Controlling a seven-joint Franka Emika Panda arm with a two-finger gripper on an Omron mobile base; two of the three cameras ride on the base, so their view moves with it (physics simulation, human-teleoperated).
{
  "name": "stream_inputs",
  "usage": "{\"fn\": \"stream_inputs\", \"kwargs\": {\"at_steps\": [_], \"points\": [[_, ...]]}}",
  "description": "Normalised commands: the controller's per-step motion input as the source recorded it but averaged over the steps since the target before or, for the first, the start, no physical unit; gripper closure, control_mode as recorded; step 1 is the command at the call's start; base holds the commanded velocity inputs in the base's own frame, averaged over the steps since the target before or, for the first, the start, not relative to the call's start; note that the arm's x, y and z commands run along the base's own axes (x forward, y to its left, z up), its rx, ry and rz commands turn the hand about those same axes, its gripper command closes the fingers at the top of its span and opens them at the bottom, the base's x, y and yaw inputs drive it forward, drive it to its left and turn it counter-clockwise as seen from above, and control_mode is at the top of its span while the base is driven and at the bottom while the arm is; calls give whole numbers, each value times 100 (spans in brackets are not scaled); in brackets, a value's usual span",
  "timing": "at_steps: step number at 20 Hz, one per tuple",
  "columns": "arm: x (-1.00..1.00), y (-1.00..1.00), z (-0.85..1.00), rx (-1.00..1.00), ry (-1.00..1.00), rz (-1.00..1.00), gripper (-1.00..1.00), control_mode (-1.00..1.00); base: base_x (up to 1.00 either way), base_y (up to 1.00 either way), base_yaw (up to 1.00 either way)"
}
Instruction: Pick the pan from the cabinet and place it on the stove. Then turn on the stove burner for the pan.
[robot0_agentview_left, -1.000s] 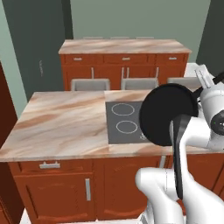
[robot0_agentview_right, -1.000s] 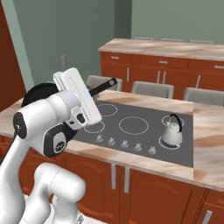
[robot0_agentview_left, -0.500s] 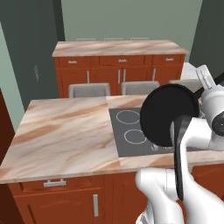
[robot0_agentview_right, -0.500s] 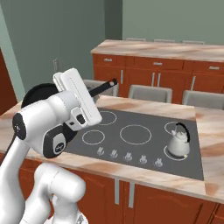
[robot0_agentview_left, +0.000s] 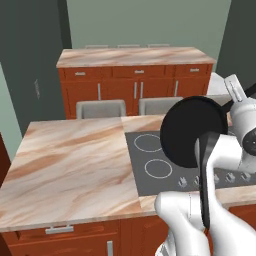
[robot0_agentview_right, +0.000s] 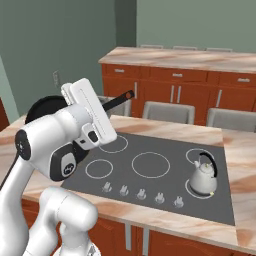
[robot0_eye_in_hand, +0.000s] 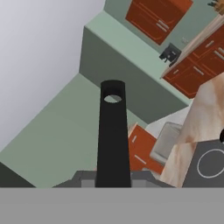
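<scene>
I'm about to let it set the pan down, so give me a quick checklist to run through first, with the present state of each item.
1. Pan held in the claw by its handle: ok.
2. Stove within view, ahead of the arm: ok.
3. Left burner rings free: ok.
4. Kettle occupies a right-side burner, so avoid it: ok.
5. Pan level for placing: not ok, it hangs on edge.
6. Knobs unobstructed: ok.

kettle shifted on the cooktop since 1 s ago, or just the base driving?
No. The kettle sits on the same right-hand ring of the stove; the whole view shifted.
</scene>
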Motion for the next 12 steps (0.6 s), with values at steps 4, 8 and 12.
{"fn": "stream_inputs", "kwargs": {"at_steps": [4, 8, 12], "points": [[0, 0, 0, 0, 0, 0, 100, 100, 23, 0, -1], [0, 0, 0, 0, 0, 0, 100, 100, 14, -2, 0], [9, -8, -4, 3, 4, 0, 100, -100, 4, -10, 0]]}}
